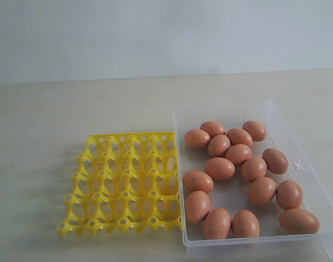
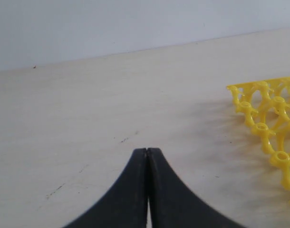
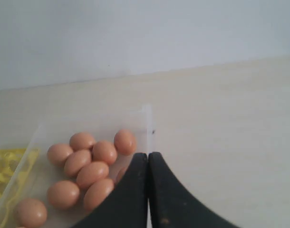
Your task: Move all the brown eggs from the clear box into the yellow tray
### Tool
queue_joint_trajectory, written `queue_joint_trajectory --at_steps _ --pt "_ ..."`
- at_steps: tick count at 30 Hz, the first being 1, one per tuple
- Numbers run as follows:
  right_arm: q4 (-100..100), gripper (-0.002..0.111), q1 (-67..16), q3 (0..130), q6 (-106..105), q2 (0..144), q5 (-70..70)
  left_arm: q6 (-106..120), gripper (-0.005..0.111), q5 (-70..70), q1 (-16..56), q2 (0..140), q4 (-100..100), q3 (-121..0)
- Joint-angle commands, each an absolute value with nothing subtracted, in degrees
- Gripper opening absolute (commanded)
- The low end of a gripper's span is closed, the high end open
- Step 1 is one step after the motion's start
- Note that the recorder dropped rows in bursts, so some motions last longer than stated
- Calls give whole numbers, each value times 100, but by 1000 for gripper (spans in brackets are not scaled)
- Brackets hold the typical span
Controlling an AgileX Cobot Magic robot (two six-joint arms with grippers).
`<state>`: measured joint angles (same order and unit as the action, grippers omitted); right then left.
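Brown eggs point(image 1: 219, 168) all sat in the clear box point(image 1: 232, 195), yellow tray point(image 1: 123, 185) empty alongside: first pick pending. Left wrist: left gripper point(image 2: 146, 151) clenched, empty, above the table point(image 2: 88, 118). Right wrist: right gripper point(image 3: 147, 154) closed, empty, high above the table; it likely needed opening first.
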<state>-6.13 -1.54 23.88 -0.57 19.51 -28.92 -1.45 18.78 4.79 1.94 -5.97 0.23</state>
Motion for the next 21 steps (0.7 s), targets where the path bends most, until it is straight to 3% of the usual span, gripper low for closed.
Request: queue_joint_trajectory --at_steps 1,11,21 --pt "-302 0 -130 3693 -575 2935 -3237 -170 0 1809 519 208 -559 0" --pt "-1267 0 -161 5370 -1657 4484 -4357 -170 0 1809 519 208 -559 0" --pt "-1149 0 -804 6308 -1517 6117 -5494 -170 0 1809 519 208 -559 0"
